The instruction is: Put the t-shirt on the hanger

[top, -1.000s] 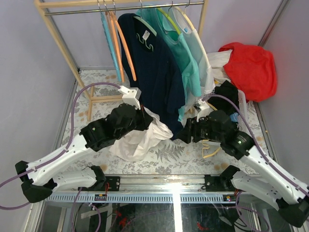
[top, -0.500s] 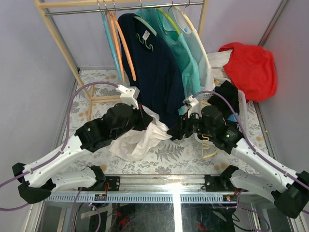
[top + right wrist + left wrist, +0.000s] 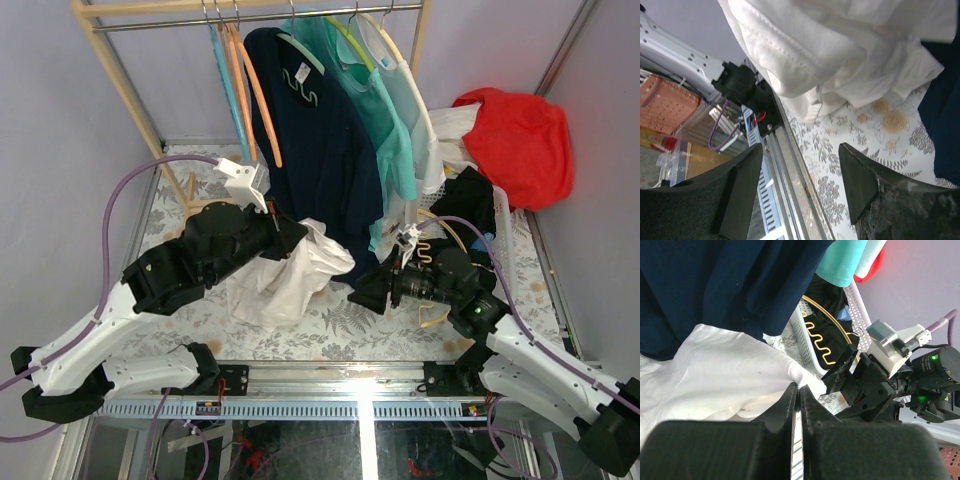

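The white t-shirt point(image 3: 285, 280) hangs in a wrinkled bunch from my left gripper point(image 3: 296, 238), which is shut on a fold of its upper edge. In the left wrist view the closed fingertips point(image 3: 800, 388) pinch the t-shirt point(image 3: 725, 367). My right gripper point(image 3: 366, 292) stands open just right of the cloth, holding nothing. Its wrist view shows the gripper point(image 3: 800, 150) with its jaws wide apart, below the t-shirt point(image 3: 840, 45). The pale yellow hanger point(image 3: 433, 318) lies partly under the right arm; in the left wrist view the hanger point(image 3: 812, 329) rests in the basket.
A wooden rack point(image 3: 120, 70) at the back carries a navy shirt point(image 3: 320, 150), teal shirts point(image 3: 385, 120) and orange and blue hangers point(image 3: 245, 90). A white basket point(image 3: 505, 230) with dark clothes and a red cloth point(image 3: 515, 135) sit at the right. The table rail point(image 3: 790, 165) runs below the right gripper.
The left arm has risen with the t-shirt. The right gripper has opened wider and dropped a little toward the near edge.
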{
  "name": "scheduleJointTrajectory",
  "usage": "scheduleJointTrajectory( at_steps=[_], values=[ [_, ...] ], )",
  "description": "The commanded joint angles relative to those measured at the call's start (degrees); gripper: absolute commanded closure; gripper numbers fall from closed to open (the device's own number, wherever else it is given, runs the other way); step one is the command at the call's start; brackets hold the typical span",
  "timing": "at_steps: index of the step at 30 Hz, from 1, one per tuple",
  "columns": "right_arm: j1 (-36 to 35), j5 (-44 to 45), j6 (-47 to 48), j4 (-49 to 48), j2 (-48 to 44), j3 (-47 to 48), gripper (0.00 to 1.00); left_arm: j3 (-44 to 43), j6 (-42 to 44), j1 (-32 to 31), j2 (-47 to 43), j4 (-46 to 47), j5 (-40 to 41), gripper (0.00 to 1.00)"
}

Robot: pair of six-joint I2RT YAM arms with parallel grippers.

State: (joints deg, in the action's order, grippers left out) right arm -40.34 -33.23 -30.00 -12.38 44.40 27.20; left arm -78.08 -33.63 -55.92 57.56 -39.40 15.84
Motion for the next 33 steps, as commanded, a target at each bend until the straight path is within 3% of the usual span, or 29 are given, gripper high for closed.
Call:
scheduleJointTrajectory(
  at_steps=[1,9,20,29,33],
  values=[
    [0.17,5.36,-0.86,-5.93,-0.6,0.4,0.32,-2.86,1.48,-0.42,-0.46,-0.05,-0.55,1.0],
    [0.82,8.97,-2.84,-12.74,9.36,5.08,0.4,-3.82,1.33,-0.42,-0.65,-0.48,-1.51,1.0],
    [3.69,3.29,-6.37,-23.09,13.16,6.04,0.39,-3.67,1.46,-0.42,-0.86,-0.8,-1.82,1.0],
    [5.86,-1.91,-8.91,-31.53,21.65,9.25,0.37,-4.22,1.98,-0.44,-0.17,-0.23,-2.25,1.0],
    [6.73,-8.67,-14.06,-45.17,25.42,7.83,0.36,-5.05,2.4,-0.44,-0.19,-0.8,-1.82,1.0]
  ],
)
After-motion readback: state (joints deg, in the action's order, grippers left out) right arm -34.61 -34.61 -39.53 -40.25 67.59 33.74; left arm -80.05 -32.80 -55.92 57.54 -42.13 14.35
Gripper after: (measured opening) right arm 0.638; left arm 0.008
